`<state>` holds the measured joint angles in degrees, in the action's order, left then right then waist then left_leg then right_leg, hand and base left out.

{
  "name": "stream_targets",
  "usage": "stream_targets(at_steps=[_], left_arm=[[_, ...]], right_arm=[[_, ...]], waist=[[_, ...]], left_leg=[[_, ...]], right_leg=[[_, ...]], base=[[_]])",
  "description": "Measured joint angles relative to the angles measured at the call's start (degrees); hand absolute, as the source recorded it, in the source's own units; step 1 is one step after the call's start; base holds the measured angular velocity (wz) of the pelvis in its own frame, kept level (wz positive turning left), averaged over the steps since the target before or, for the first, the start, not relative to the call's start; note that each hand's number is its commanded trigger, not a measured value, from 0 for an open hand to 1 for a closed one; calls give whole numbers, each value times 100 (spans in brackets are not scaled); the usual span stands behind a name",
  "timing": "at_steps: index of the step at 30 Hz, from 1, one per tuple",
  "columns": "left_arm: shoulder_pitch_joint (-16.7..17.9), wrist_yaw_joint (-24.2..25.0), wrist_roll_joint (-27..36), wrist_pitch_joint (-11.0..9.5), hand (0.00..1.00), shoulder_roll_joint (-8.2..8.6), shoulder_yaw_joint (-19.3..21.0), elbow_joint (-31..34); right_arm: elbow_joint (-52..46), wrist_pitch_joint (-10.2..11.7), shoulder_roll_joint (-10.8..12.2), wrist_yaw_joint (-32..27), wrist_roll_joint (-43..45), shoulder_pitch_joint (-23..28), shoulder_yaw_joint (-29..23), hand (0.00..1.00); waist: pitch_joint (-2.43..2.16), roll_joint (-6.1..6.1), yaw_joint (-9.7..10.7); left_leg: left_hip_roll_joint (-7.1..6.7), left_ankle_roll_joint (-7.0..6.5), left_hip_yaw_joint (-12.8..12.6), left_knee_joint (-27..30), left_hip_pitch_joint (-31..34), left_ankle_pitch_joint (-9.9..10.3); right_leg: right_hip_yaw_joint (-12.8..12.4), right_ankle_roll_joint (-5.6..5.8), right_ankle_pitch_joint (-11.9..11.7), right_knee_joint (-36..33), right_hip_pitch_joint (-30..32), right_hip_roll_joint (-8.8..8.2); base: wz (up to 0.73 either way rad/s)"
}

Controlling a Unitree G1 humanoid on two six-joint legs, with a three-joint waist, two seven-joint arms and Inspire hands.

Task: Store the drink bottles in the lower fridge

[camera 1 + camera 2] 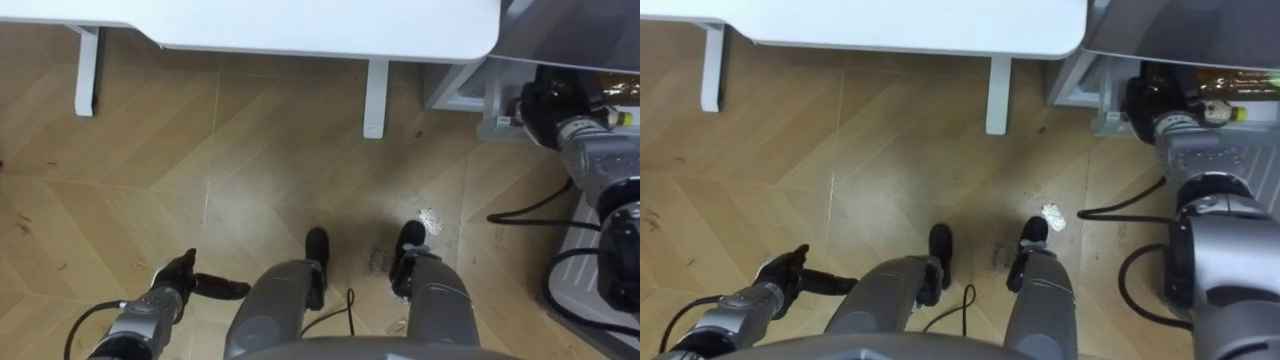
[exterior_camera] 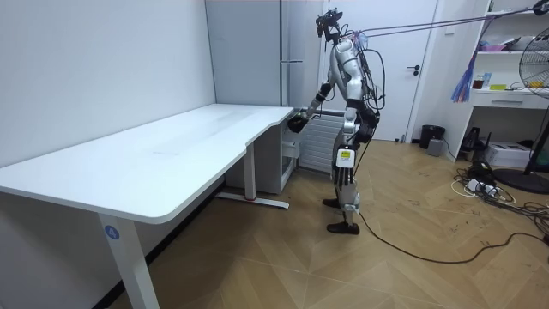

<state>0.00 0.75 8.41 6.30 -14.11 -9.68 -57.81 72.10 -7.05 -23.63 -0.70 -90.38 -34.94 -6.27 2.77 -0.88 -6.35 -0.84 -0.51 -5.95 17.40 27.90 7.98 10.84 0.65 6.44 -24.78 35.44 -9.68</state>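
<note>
Standing by fridge [image 2: 257, 86]: right hand [image 1: 545, 102] near it, fingers indiscernible; left hand [image 1: 176, 276] fingers relaxed.

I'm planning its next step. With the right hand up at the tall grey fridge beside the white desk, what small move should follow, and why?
Probably open the right hand gently to let go of the drink in the lower part of the tall grey fridge. That hand is at the fridge front beside the white desk, while the left hand hangs open and empty, and the lower fridge is already open with drinks in it, so letting go seems to come next.
</note>
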Motion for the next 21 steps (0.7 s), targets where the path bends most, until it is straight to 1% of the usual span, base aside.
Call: stream_targets(at_steps=[5, 12, 14, 21], left_arm=[[1, 106, -9, 76, 0, -5, -123, 47], [0, 157, -8, 81, 0, -8, -170, 60], [0, 188, -8, 85, 0, -7, -204, 60], [0, 211, -8, 82, 0, -10, -216, 65]], right_arm=[[30, -11, -54, -14, 67, 0, 1, 0], [97, -41, -88, -114, 72, -63, 14, 0], [99, -39, -139, -114, 79, -95, 15, 0], [99, -38, -146, -114, 93, -103, 44, 0]], waist=[[0, -1, 6], [-1, -1, -2], [-1, 0, 3], [-1, 0, 13]], left_leg=[[6, -3, 0, 1, 11, -2], [5, -2, 1, 1, 22, -2], [5, -2, 1, 1, 23, -2], [6, -3, 0, 12, 21, -2]], right_leg=[[20, 1, -1, 8, 0, -1], [26, 3, -1, 15, 0, -1], [29, 3, -1, 17, -1, 0], [29, 4, -5, 12, -3, 0]], base=[[0], [0], [0], [0]])
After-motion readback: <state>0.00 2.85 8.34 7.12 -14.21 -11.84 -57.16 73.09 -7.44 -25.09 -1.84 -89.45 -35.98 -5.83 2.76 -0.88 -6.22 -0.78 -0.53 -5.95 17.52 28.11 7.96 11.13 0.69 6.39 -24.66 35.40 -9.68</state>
